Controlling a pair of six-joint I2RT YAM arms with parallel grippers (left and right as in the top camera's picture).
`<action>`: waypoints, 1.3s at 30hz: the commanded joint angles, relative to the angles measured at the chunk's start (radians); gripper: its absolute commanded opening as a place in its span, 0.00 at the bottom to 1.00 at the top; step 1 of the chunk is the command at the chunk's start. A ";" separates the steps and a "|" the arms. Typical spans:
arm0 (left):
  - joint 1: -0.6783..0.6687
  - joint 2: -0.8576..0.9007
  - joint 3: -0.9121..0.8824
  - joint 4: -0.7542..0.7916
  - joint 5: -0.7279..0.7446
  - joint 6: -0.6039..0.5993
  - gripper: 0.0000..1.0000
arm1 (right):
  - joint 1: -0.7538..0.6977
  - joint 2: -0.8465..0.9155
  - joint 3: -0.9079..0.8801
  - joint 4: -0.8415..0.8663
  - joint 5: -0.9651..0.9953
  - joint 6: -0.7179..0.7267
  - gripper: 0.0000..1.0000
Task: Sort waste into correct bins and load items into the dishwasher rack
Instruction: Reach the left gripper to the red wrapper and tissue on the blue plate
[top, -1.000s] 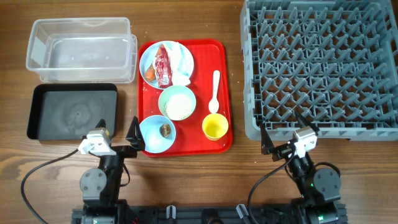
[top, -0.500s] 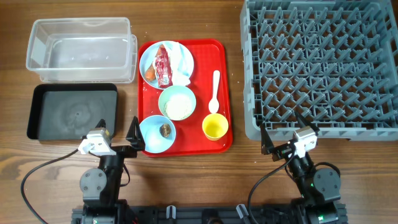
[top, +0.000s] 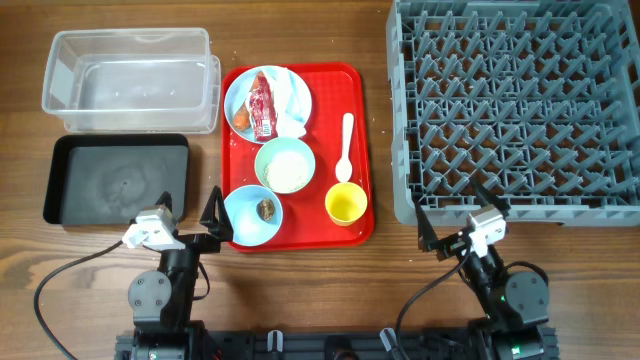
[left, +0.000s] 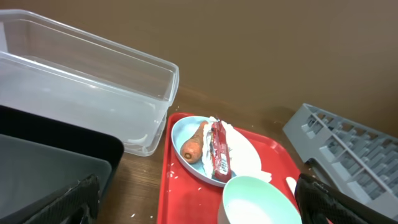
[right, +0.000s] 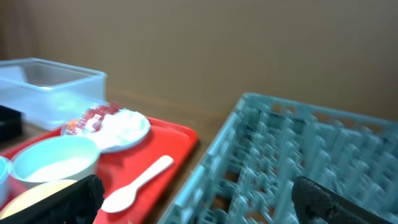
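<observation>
While left gripper (top: 188, 214) and right gripper (top: 455, 217) hang wide open and empty, the red wrapper (top: 262, 104) seems best pinched mid-length.

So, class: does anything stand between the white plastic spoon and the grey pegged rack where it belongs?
Nothing visible does. The white plastic spoon lies on the flat red tray, and only bare wooden table separates that tray from the large grey pegged rack.
</observation>
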 joint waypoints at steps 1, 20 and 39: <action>-0.006 -0.006 -0.006 0.014 0.087 -0.034 1.00 | -0.003 -0.003 -0.001 0.053 -0.158 0.082 1.00; -0.147 1.454 1.561 -0.855 -0.159 -0.026 1.00 | -0.003 1.129 1.302 -0.709 -0.142 0.008 1.00; -0.390 2.124 1.657 -0.709 -0.351 -0.266 0.87 | -0.003 1.319 1.353 -0.865 -0.168 -0.001 1.00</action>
